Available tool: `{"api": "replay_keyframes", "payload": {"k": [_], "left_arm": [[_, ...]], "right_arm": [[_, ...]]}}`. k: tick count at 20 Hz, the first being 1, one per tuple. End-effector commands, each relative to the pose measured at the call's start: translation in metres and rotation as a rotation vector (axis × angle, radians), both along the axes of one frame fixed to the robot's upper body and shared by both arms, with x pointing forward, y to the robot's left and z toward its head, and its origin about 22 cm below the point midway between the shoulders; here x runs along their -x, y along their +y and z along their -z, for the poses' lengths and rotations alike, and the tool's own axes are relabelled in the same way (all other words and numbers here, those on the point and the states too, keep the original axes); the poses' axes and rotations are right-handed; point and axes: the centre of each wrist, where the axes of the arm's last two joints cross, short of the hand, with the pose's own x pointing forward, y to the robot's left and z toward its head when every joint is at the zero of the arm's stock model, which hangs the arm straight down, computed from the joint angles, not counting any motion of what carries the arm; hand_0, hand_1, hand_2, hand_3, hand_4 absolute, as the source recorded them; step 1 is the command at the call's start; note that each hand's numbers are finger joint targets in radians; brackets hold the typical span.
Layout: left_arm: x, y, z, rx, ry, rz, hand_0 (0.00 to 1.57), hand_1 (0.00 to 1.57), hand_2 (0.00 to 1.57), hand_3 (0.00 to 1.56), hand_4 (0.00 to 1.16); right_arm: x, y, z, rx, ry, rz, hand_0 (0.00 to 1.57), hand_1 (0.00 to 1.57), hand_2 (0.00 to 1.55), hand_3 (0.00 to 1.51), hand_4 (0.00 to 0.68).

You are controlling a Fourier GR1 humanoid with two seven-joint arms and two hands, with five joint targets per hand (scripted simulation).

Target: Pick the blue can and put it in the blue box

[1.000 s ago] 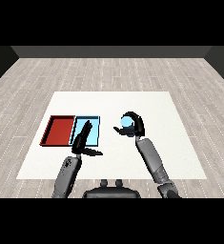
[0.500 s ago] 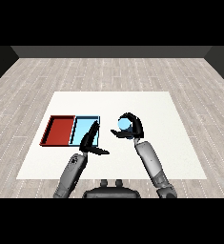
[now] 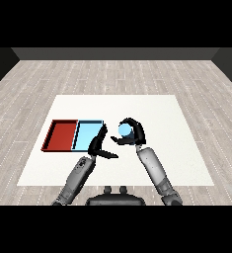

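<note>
The blue can (image 3: 124, 130) is held off the table in my right hand (image 3: 133, 133), whose fingers and thumb curl round it. It sits just right of the light blue tray (image 3: 87, 134), near the middle of the table. My left hand (image 3: 99, 143) is open with straight fingers and its thumb stuck out to the right, overlapping the blue tray's right edge. The two hands are close together but apart.
A red tray (image 3: 61, 135) lies directly left of the blue tray, the two touching side by side. The white table (image 3: 176, 128) stretches wide to the right and behind the trays, on a wooden floor.
My right hand has carried the blue can leftward, closer to the blue tray. The left hand has shifted slightly right and up along the tray's right edge.
</note>
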Motion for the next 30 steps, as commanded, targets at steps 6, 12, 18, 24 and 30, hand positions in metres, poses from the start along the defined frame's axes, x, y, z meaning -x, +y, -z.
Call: {"api": "replay_keyframes", "payload": {"k": [6,12,18,24,30], "left_arm": [[-0.003,-0.018,0.006,0.005,0.054,0.0,0.0,0.0,0.0,0.0,0.0],[-0.01,-0.007,-0.007,0.016,0.048,-0.007,0.0,0.0,0.0,0.0,0.0],[-0.002,-0.011,0.012,0.009,0.057,0.012,0.0,0.0,0.0,0.0,0.0],[0.016,-0.034,0.005,0.046,0.058,0.024,0.0,0.0,0.0,0.0,0.0],[-0.001,-0.037,0.02,0.061,0.034,0.054,0.0,0.0,0.0,0.0,0.0]], "right_arm": [[0.001,0.003,0.001,-0.031,-0.013,-0.04,1.49,1.49,1.46,1.4,0.616],[0.006,0.028,0.01,-0.018,-0.017,-0.056,1.47,1.47,1.46,1.39,0.611],[0.004,0.043,0.006,-0.011,-0.032,-0.07,1.48,1.48,1.47,1.41,0.61],[0.02,0.026,0.005,-0.069,-0.006,-0.077,1.46,1.46,1.45,1.39,0.628],[0.027,0.033,0.018,-0.113,0.01,-0.085,1.46,1.46,1.45,1.39,0.589]]}}
